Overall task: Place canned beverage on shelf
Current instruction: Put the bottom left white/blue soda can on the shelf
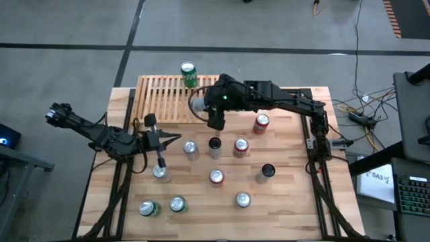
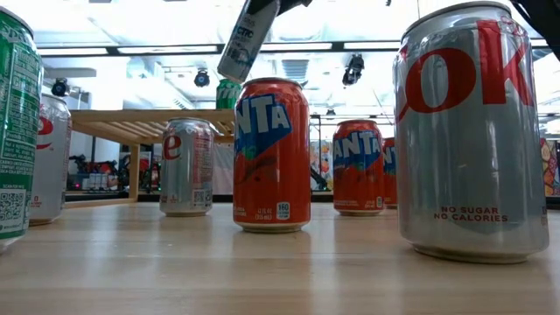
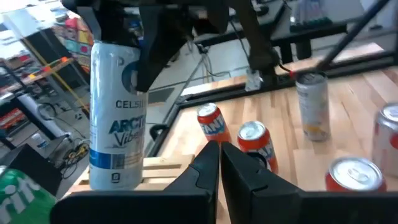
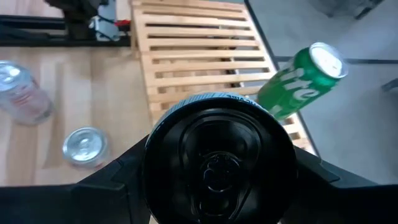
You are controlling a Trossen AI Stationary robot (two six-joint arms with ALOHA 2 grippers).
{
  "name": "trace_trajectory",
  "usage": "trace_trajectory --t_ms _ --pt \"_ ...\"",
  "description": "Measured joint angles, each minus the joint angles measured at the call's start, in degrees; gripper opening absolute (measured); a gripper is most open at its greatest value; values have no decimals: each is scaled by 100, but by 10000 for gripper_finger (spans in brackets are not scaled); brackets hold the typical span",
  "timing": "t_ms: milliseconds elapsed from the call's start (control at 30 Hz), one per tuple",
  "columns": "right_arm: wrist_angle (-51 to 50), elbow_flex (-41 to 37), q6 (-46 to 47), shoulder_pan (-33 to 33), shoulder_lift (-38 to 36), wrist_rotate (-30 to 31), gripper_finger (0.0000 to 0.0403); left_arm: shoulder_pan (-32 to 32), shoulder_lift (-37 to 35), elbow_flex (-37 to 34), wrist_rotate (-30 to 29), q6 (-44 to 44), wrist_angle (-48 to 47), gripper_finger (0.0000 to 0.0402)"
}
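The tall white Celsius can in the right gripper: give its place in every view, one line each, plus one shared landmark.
High view: white can at the right gripper, over the shelf's near edge.
Low view: top centre, tilted, above the orange Fanta can.
Left wrist view: left side, upright, clamped.
Right wrist view: its dark top fills the bottom centre.
Landmark: the green can on the shelf.

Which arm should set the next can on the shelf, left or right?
Right. The right gripper already holds a tall white can over the shelf, near the green can standing there. The left gripper is shut, empty, out over the table.
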Motion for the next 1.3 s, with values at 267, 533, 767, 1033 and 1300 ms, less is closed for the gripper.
trace_trajectory --t_ms 267,533,767,1033,1300 --pt "7 0 -272 7 4 -66 235 276 222 15 -175 433 687 54" --pt "4 0 -372 27 4 -39 235 1153 562 35 -175 452 921 215" --pt "3 0 -415 27 4 -38 235 1890 973 35 173 558 1217 314" --pt "0 0 -358 27 7 -40 235 2431 1276 35 595 580 1777 310" --pt "-42 0 -173 27 7 -38 235 2634 1568 35 1116 712 2027 308"
